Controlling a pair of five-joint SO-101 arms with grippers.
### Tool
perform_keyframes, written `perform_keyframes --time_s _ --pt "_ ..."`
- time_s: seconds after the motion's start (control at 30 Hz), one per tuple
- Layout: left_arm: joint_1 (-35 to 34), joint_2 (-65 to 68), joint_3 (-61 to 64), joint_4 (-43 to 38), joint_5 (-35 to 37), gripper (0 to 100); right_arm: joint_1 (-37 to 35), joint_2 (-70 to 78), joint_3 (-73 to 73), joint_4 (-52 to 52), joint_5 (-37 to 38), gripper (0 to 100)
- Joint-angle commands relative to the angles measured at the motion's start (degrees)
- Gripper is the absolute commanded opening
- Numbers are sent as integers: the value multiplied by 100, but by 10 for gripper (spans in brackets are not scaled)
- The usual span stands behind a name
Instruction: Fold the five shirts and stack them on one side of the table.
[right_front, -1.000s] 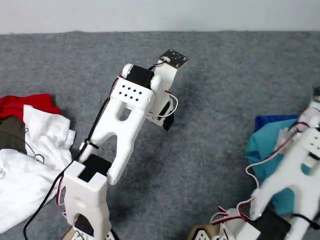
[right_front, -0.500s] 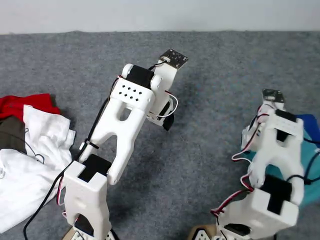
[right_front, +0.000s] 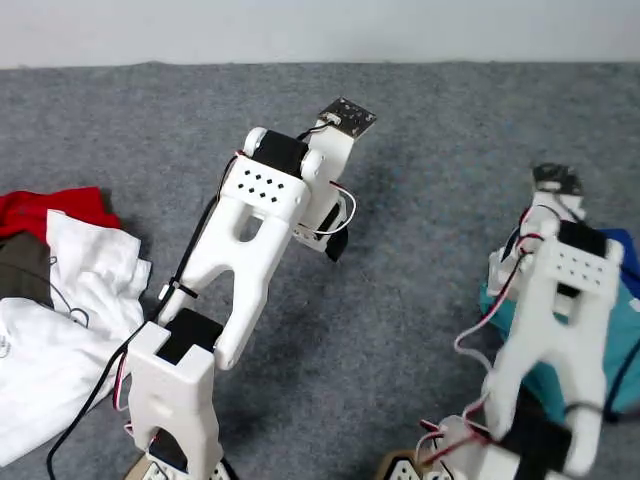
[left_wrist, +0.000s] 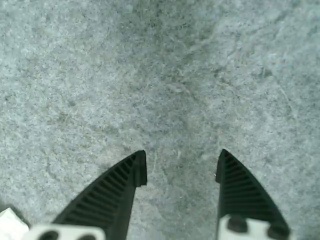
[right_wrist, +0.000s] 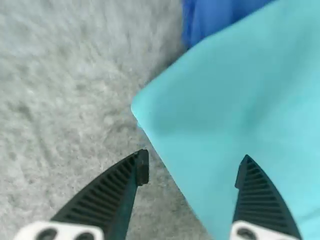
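Observation:
A loose pile of shirts lies at the table's left edge: a white shirt (right_front: 60, 330) on top, a red shirt (right_front: 50, 205) and a dark brown shirt (right_front: 20, 265) beneath. At the right edge lies a folded teal shirt (right_front: 510, 300) (right_wrist: 235, 125) on a blue shirt (right_front: 625, 245) (right_wrist: 220, 15). My left gripper (left_wrist: 180, 167) hangs open over bare grey carpet near the table's middle, holding nothing. My right gripper (right_wrist: 192, 172) is open above the teal shirt's corner, one finger over the cloth and the other over the carpet.
Grey carpet (right_front: 430, 150) covers the whole table. The left arm (right_front: 250, 240) stands between the pile and the middle. The right arm (right_front: 560, 300) rises over the folded stack. A pale wall runs along the far edge.
The right arm swung from the right edge in toward the table, then shifted a little right and farther back over the teal shirt. The left arm has stayed still.

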Motion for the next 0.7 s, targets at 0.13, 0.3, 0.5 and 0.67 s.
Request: perform_keyframes --time_s 0.13,0.3,0.5,0.67 --pt "-431 -571 -101 132 -62 228 -66 -2000 -149 171 563 281" --pt "-1908 -1468 -198 132 -35 228 -66 -2255 -149 576 765 281" --pt "-4519 -1916 409 132 -18 231 -84 -2026 -149 760 765 281" --pt "-5697 -1908 2062 79 -26 231 -224 -1938 -149 760 765 281"
